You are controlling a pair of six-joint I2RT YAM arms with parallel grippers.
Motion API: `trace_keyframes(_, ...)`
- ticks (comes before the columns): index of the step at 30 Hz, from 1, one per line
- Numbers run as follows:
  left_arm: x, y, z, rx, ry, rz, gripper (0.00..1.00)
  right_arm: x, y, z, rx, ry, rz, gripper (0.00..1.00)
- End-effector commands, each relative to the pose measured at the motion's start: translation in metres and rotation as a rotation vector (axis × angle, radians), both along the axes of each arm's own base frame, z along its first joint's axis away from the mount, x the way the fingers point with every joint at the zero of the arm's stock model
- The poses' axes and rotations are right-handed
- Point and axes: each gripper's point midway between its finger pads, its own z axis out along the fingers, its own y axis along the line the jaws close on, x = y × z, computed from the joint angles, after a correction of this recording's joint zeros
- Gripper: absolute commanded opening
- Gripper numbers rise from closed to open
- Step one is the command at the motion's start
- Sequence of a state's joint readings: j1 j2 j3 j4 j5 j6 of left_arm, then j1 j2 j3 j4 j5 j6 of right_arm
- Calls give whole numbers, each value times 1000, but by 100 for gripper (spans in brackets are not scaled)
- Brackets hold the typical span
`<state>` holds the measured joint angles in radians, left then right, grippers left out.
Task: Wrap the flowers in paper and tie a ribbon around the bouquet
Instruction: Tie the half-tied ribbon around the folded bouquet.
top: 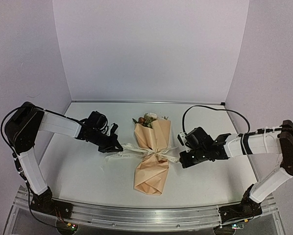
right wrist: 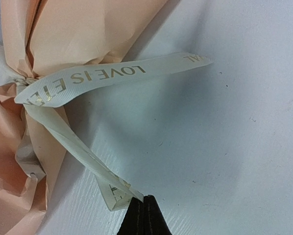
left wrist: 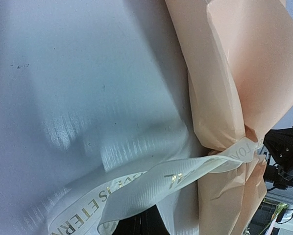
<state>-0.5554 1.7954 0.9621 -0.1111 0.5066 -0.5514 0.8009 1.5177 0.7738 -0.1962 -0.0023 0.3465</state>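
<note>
At the middle of the table [top: 78,171], the bouquet [top: 151,161] lies flat, flowers [top: 147,120] at its far end, the ribbon [right wrist: 102,76] cinched around its waist. My left gripper [top: 118,147] is clamped on the ribbon's left tail and my right gripper [top: 182,158] pinches the right tail, one either side

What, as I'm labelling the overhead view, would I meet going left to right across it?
Left claw → bouquet → right claw. The ribbon stretches from claw to claw across the bouquet, so it has no single place.
</note>
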Motion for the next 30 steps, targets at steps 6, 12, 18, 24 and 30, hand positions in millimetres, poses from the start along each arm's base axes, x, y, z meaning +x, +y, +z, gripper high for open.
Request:
trace_keyframes(6, 7, -7, 19, 21, -107, -77, 0, -20, -20, -10, -58, 149, -22, 9)
trace_keyframes(12, 5, -12, 17, 51, -111, -120, 0, -14, -1, 15, -6, 94, 92, 53)
trace_keyframes(18, 10, -12, 15, 72, -107, -124, 0, -6, 12, 27, 14, 61, 200, 53)
trace_keyframes(24, 12, -13, 16, 80, -106, -140, 0, -15, 36, 37, 75, 40, 399, 45)
trace_keyframes(30, 13, -14, 16, 79, -100, -147, 0, -13, 51, 36, 85, 53, 480, 42)
